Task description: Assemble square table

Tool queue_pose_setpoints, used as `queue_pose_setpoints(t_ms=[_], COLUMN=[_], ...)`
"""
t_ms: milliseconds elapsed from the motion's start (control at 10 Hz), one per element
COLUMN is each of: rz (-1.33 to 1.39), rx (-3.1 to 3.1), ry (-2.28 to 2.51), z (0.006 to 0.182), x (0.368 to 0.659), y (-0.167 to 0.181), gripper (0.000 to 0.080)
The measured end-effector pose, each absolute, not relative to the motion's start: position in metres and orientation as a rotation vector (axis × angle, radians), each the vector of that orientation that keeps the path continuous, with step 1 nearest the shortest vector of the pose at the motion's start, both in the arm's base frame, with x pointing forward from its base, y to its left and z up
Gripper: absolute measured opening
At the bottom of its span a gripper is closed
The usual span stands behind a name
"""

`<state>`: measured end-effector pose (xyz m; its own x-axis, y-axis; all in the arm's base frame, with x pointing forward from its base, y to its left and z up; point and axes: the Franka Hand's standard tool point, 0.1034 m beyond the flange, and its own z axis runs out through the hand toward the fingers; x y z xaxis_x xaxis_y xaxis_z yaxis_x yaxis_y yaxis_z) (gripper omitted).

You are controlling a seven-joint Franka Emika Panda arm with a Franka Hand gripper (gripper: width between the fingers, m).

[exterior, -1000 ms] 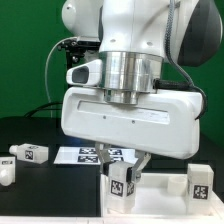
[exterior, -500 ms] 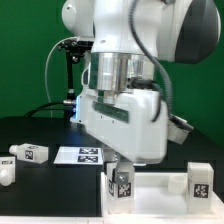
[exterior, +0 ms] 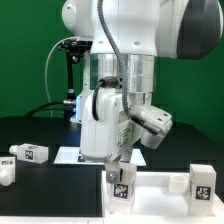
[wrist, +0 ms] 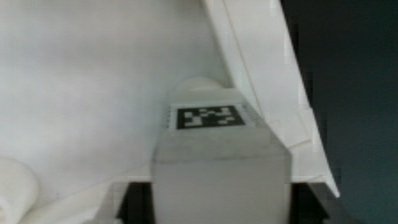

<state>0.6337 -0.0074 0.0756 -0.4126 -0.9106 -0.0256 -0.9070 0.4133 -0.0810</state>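
Clenching an upright white block leg (exterior: 122,187), the hand (exterior: 119,168) holds it at a corner of the square tabletop (exterior: 160,205); another leg (exterior: 28,153) lies on the black worktop (exterior: 50,195).

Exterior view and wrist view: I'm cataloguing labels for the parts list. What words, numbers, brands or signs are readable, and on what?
No words, numbers or brands are readable.
Black-and-white marker tags only, no letters: on the held leg, the leg at the exterior view's right, the leg at its left.
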Motion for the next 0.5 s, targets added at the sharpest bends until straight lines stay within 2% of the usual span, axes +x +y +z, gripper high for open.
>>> queue_pose_setpoints(t_ms=[300, 400, 500], rz=[-0.093, -0.093, -0.093], rx=[-1.596, -1.612, -1.615], ry=[2.636, 2.626, 2.622], z=[0.0757, 0.0756, 0.0767], x=[0.6326, 0.6326, 0.6331], y=[-0.0079, -0.0077, -0.0066], gripper=[0.0288, 0.0369, 0.0369])
